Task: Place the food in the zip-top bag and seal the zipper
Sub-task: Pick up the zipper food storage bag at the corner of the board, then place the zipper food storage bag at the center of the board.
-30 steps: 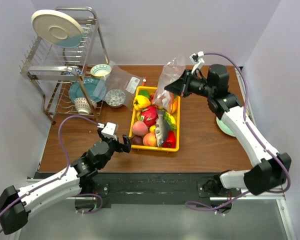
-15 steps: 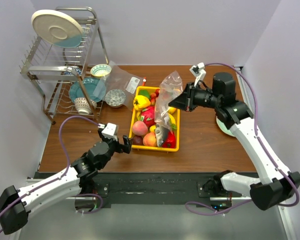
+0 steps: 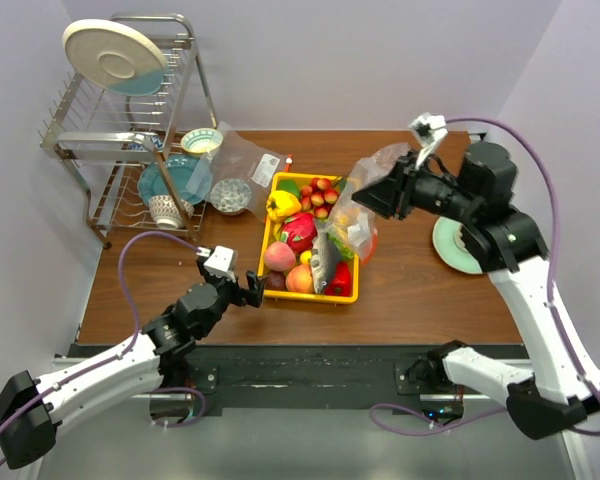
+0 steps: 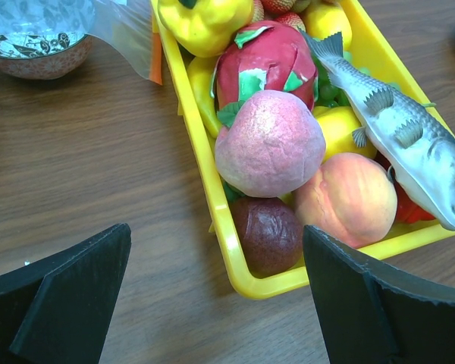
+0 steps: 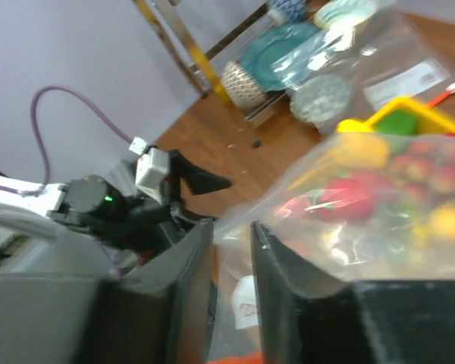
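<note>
The food lies in a yellow tray (image 3: 311, 297): a yellow pepper (image 3: 283, 205), a red dragon fruit (image 3: 298, 230), peaches (image 3: 280, 256) and a grey fish (image 3: 323, 262). The crinkled zip-top bag (image 3: 365, 200) hangs over the tray's right rim, its top between the fingers of my right gripper (image 3: 385, 195). In the right wrist view the right gripper (image 5: 231, 231) stands open, with the bag (image 5: 349, 189) film running loosely through the gap. An orange-red bit of the zipper (image 5: 239, 358) shows low between them. My left gripper (image 4: 216, 231) is wide open over the tray's near-left corner (image 4: 205, 174), close to a pink peach (image 4: 269, 144).
A wire dish rack (image 3: 130, 130) with plates and bowls stands at the back left. A flatter clear bag (image 3: 248, 160) and a patterned bowl (image 3: 230, 195) lie beside the tray. Under the right arm sits a green plate (image 3: 452, 248).
The right arm has swung right, dragging the bag from above the tray's back to its right rim, and its jaws have parted. The left arm has stayed put.
</note>
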